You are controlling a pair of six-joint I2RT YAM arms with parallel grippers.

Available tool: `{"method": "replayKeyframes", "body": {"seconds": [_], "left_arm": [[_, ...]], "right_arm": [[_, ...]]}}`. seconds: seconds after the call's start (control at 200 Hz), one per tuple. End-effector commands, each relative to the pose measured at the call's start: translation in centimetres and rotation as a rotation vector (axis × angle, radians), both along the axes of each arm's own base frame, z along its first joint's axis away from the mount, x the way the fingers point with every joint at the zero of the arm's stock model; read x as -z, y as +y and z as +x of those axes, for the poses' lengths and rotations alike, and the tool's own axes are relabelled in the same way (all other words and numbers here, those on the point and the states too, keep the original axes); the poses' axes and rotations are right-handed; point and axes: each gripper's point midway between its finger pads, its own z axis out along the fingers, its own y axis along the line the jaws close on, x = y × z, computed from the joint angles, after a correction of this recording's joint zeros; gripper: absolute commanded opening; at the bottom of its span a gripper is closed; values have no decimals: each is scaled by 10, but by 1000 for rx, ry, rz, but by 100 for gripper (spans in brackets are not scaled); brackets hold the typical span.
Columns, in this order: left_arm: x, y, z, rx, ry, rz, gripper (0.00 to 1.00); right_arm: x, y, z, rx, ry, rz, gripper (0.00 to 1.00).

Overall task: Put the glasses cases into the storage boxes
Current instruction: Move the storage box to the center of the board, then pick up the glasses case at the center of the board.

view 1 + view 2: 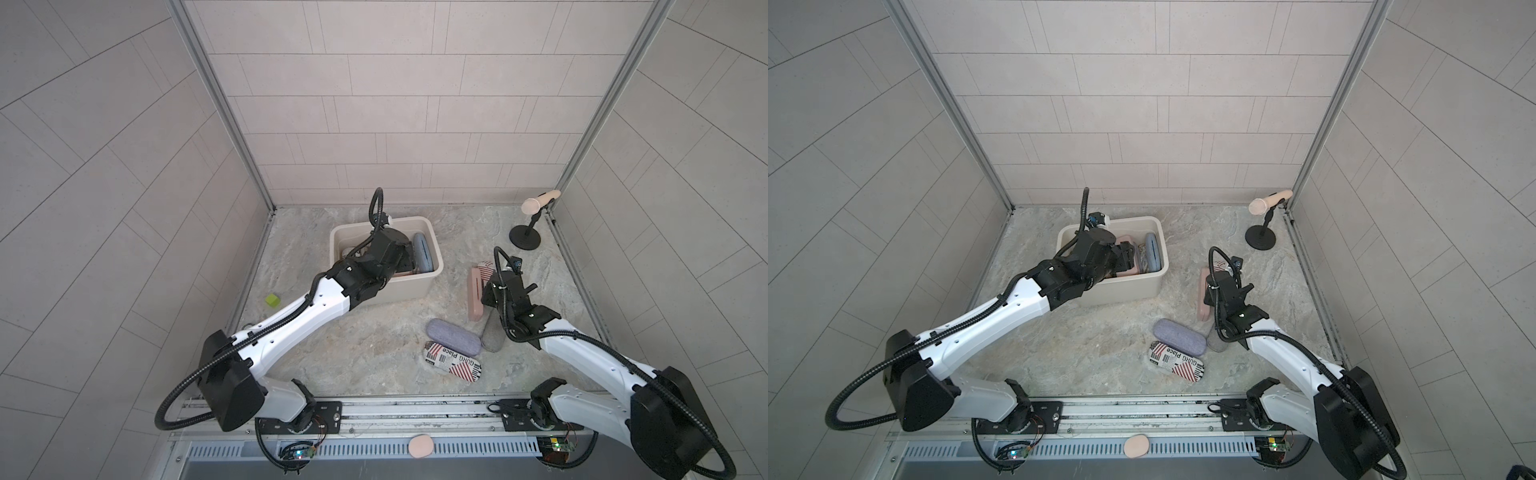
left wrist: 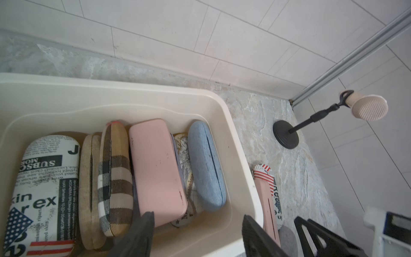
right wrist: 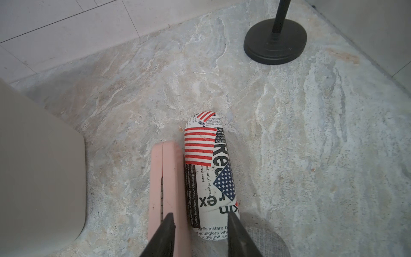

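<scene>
A marbled grey stone-look tabletop (image 1: 353,345) sits between pale tiled walls. At 11 o'clock stands the cream-beige rectangular plastic bin (image 1: 409,286). The left gripper (image 2: 198,215) hangs over it, jaws well apart and empty.

The top views hide most of the bin's contents under that wrist. The left wrist view shows them side by side: a newsprint-and-flag case (image 2: 44,189), tan fabric case (image 2: 90,189), brown plaid case (image 2: 115,178), pink hard case (image 2: 155,169) and light blue fabric case (image 2: 206,164).

At 3 o'clock the right gripper (image 3: 200,217) is open over the near end of a flag-striped newsprint case (image 3: 206,169), which lies touching a pink oblong case (image 3: 169,178). The right wrist view shows this.

At 5 o'clock lie a lilac fabric case (image 1: 453,337), a grey fabric case (image 1: 492,338) and a "Place"-lettered newsprint case (image 1: 453,363). A small green cube (image 1: 272,300) at 9 o'clock shows in a top view. A black-based microphone stand (image 1: 525,237) is at 1 o'clock.
</scene>
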Motion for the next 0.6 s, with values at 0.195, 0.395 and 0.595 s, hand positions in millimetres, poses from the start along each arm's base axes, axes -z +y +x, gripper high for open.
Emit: {"method": "replayKeyframes", "body": {"seconds": [0.195,0.395,0.595], "left_arm": [[27,-69,-36,189,72,112,68],[78,-113,-80,292,77,170,73],[110,-162,-106,413,112,158,84]], "right_arm": [[-19,-11,-10,55,-78,31,64],[-21,-19,-12,89,-66,13,77],[-27,-34,-20,159,-97,13,86]]}}
